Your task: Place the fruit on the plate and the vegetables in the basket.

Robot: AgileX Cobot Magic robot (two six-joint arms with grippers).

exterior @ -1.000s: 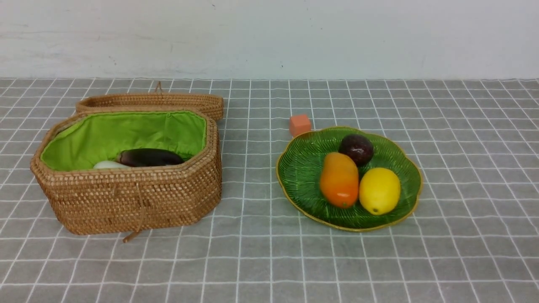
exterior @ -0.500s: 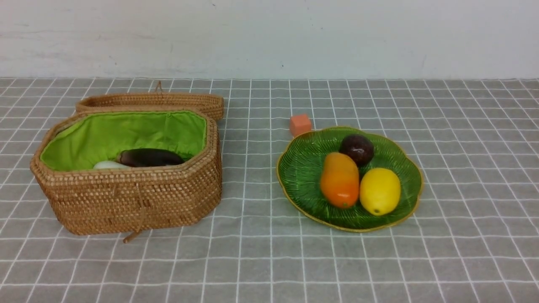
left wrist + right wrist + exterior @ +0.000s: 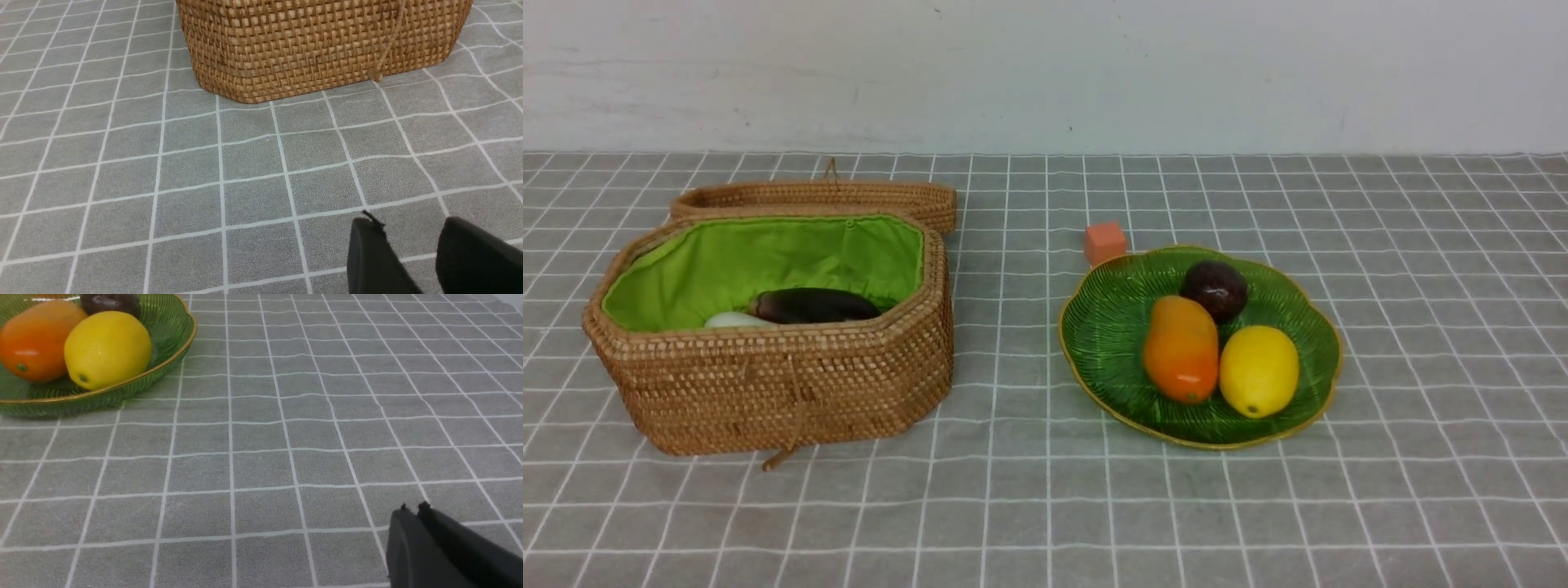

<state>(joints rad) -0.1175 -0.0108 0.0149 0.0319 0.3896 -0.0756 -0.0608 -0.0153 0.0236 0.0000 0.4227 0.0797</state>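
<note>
I am holding my left gripper [image 3: 412,245] parted and empty, my right gripper [image 3: 413,516] pressed together, at six o'clock of the basket [image 3: 318,45] and the plate's [image 3: 122,390] rim.

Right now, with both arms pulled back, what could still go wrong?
1. The chili isn't visible: the basket shows only the eggplant and a white vegetable, so sorting may be incomplete.
2. The orange cube sits right by the plate rim; a pass there could knock it.
3. The lemon lies near the plate's edge and might roll if bumped.
</note>
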